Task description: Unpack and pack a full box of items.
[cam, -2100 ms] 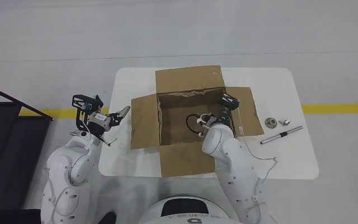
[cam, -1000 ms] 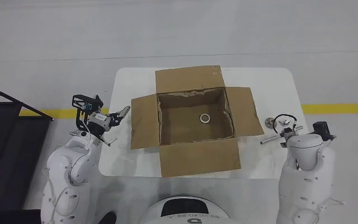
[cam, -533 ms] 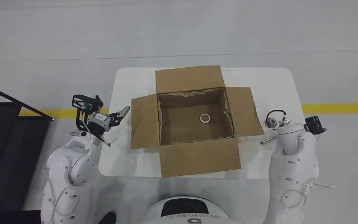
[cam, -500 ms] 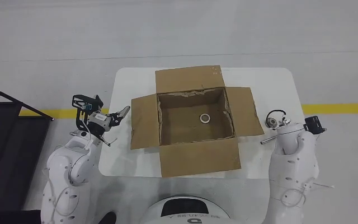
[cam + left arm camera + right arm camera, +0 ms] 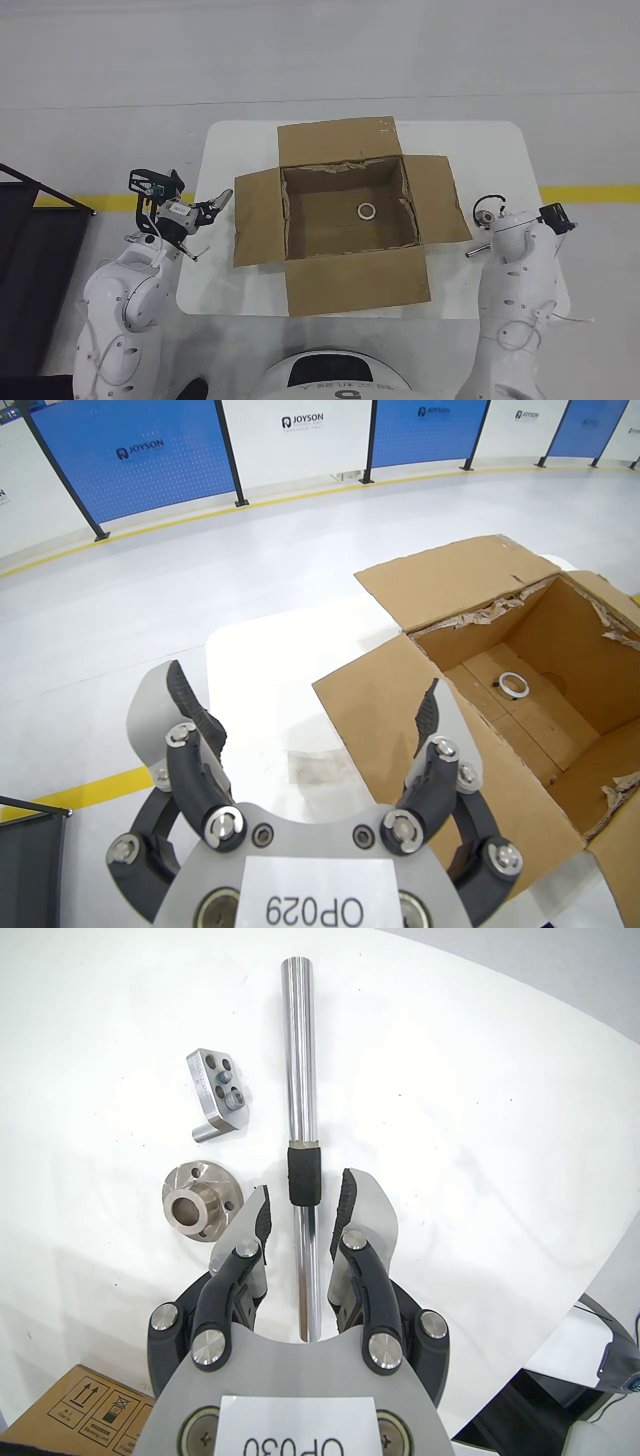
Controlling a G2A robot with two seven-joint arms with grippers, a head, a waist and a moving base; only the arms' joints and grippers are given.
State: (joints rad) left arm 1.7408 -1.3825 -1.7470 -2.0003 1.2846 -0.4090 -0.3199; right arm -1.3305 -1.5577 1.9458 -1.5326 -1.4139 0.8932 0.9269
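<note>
An open cardboard box [image 5: 258, 216] stands mid-table with its flaps spread; a small metal ring [image 5: 367, 211] lies on its floor, as the left wrist view also shows the ring [image 5: 515, 685]. On the table right of the box lie a steel rod [image 5: 298, 1053] with a black tape band, a round flange [image 5: 202, 1205] and a drilled bracket [image 5: 219, 1095]. My right gripper [image 5: 305, 1183] hangs open just above the rod, one finger on each side of the taped part, not touching it. My left gripper [image 5: 302, 685] is open and holds nothing, left of the box [image 5: 450, 720].
The white table [image 5: 240, 150] has bare strips around the box. A corner of the open box, with print on it, shows near the right arm. The right arm [image 5: 520, 245] covers most of the loose parts from above. A dark frame [image 5: 30, 200] stands off the table's left.
The right arm left the box and swung out to the table's right side, settling over the rod. The left arm has kept still.
</note>
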